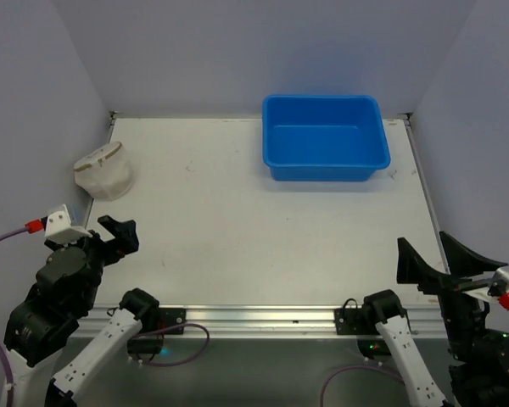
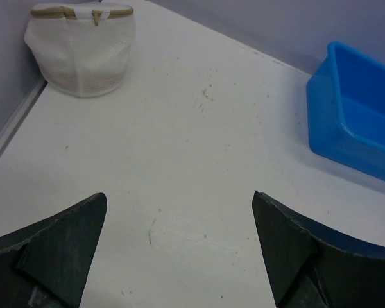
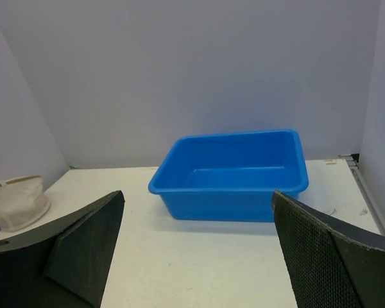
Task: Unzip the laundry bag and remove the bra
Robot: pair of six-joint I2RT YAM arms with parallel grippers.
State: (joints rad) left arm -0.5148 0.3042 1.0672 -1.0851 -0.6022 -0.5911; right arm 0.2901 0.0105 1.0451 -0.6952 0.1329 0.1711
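The laundry bag (image 1: 104, 171) is a small round white mesh pouch with a tan zipper band, standing at the far left of the table by the wall. It also shows in the left wrist view (image 2: 82, 50) and the right wrist view (image 3: 16, 201). Its zipper looks shut and the bra is hidden. My left gripper (image 1: 119, 236) is open and empty, near the table's front left, well short of the bag; in its own view (image 2: 179, 208) the fingers frame bare table. My right gripper (image 1: 437, 254) is open and empty at the front right (image 3: 197, 199).
A big blue plastic tub (image 1: 324, 136) stands empty at the back right of the table; it also shows in the left wrist view (image 2: 356, 115) and the right wrist view (image 3: 234, 172). Walls close the table on the left, back and right. A metal rail (image 1: 263, 318) runs along the front edge.
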